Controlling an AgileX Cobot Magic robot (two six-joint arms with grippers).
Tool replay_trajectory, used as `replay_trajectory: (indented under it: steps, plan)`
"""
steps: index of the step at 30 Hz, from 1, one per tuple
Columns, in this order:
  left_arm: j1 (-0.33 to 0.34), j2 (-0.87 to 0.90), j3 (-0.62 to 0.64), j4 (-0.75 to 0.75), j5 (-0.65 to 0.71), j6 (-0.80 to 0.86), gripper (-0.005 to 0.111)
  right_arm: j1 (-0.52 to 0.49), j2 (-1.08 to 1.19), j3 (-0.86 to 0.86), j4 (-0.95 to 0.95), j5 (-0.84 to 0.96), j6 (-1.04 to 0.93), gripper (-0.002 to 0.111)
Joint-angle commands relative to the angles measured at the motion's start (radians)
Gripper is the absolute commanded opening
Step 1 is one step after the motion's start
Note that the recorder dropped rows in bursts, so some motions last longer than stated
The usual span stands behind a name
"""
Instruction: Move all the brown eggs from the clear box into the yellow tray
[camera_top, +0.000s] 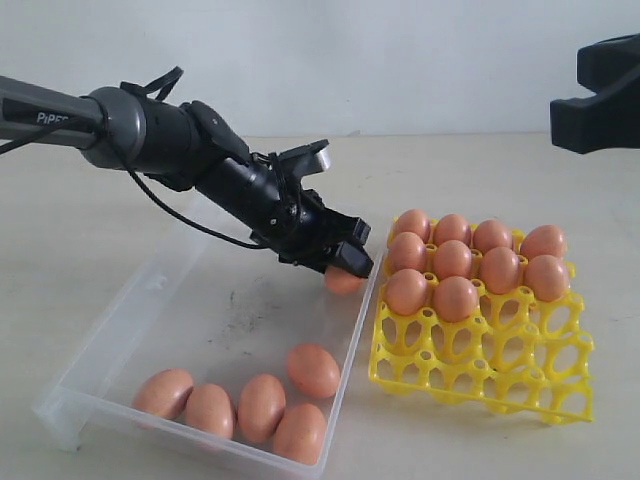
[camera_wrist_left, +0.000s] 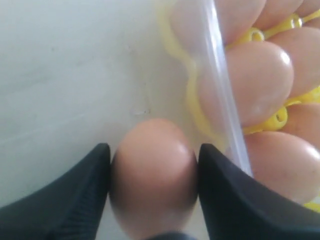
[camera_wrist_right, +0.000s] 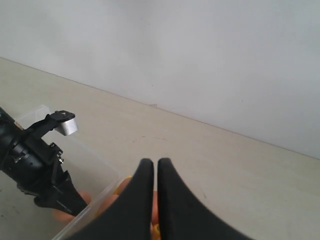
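At the clear box (camera_top: 100, 400) wall nearest the yellow tray (camera_top: 480, 385) | brown egg (camera_wrist_left: 152, 175) lies on the box floor between left fingers (camera_wrist_left: 75, 195), long axis along them | fingers hug both flanks, firm grip unconfirmed | wall just beside one finger, so lift before crossing | tray's near rows have room | right fingers (camera_wrist_right: 140, 200) pinched shut, empty, raised well apart.

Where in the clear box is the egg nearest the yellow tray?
In the exterior view, that egg sits by the clear box's right wall, between the left tool's fingers.
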Motion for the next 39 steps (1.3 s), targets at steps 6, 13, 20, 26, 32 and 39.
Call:
replay_trajectory:
  steps: [6, 13, 20, 26, 32, 39]
  plan:
    - [-0.003, -0.081, -0.006, -0.271, -0.08, 0.305, 0.004, -0.003, -0.003, 0.007, 0.003, 0.0, -0.01, 0.0]
    - [-0.03, -0.091, 0.016, -0.635, 0.06, 0.762, 0.004, -0.003, -0.003, 0.007, 0.003, -0.004, -0.016, 0.0]
    - [-0.15, -0.084, 0.063, -0.796, 0.174, 1.268, 0.004, -0.003, -0.003, 0.007, 0.003, -0.004, -0.016, 0.0]
    - [-0.191, -0.039, 0.045, -0.796, 0.196, 1.285, 0.004, -0.003, -0.003, 0.007, 0.012, -0.004, -0.016, 0.0]
    - [-0.192, 0.015, 0.033, -0.796, 0.186, 1.293, 0.004, -0.003, -0.003, 0.007, 0.018, -0.004, -0.018, 0.0]
    - [-0.192, 0.083, -0.042, -0.796, 0.199, 1.288, 0.004, -0.003, -0.003, 0.007, 0.018, -0.019, -0.02, 0.0]
